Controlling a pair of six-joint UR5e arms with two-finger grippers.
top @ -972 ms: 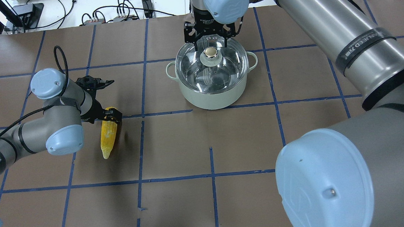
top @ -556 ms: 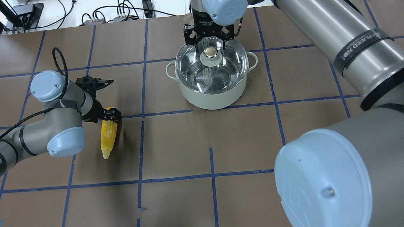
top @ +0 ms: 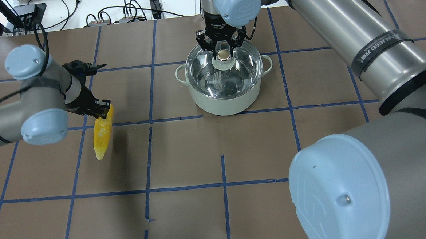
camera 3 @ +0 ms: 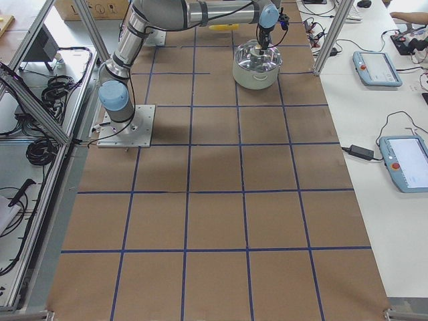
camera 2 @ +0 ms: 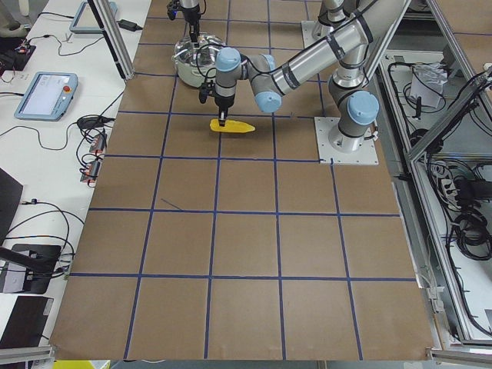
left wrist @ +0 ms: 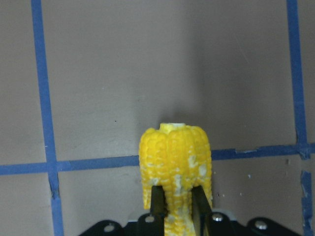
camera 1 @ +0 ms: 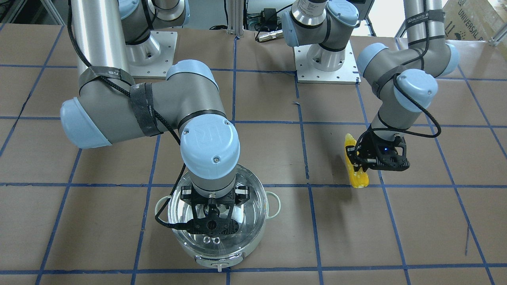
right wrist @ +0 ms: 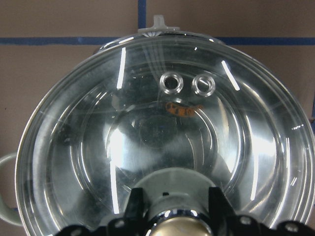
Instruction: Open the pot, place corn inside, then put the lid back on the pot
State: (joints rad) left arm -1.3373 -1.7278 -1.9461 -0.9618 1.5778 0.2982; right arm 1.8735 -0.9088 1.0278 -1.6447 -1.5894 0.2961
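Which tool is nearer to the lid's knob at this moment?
Right. The right tool is over the pot, straddling the knob of the lid; the left tool is well off to the pot's side, holding the corn.

Brown table (top: 185,153) gridded with blue tape (top: 226,213)

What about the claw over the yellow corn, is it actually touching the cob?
Touching. The left wrist view shows both fingers of the left gripper pressed against the sides of the corn, with no gap visible.
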